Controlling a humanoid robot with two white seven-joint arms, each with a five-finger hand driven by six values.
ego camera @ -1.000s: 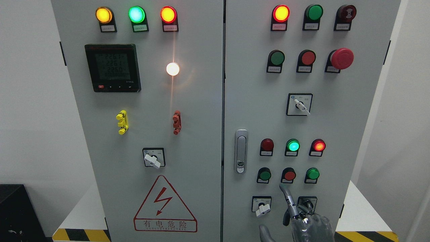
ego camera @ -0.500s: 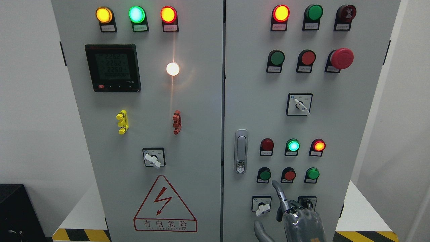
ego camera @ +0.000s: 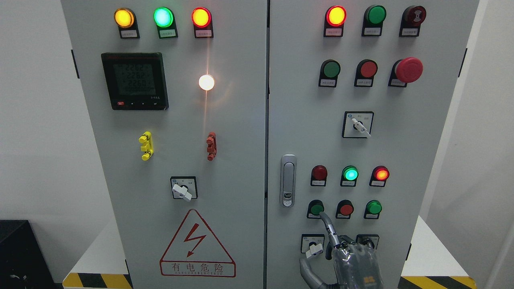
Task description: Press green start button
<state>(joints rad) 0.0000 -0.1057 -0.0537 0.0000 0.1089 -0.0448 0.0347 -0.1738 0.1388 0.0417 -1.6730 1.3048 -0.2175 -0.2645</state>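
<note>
On the right cabinet door, a green push button point(ego camera: 317, 209) sits at the left end of the lower button row, with a red button point(ego camera: 345, 209) and another green button point(ego camera: 374, 207) to its right. My right hand point(ego camera: 341, 251) rises from the bottom edge right of the middle. Its index finger point(ego camera: 327, 226) points up and left, with the tip just below and right of the left green button; I cannot tell whether it touches. The other fingers are curled and the thumb point(ego camera: 306, 268) sticks out at the lower left. It holds nothing.
Two selector switches point(ego camera: 313, 245) point(ego camera: 366, 241) sit beside the hand. Above the buttons are three lamps, the middle one lit green point(ego camera: 350, 174). A door latch point(ego camera: 287, 180) is at the left. Higher up are a green button point(ego camera: 331, 69) and a red emergency stop point(ego camera: 408, 69).
My right hand has moved left and slightly up. The index fingertip went from under the red button to just below the left green button.
</note>
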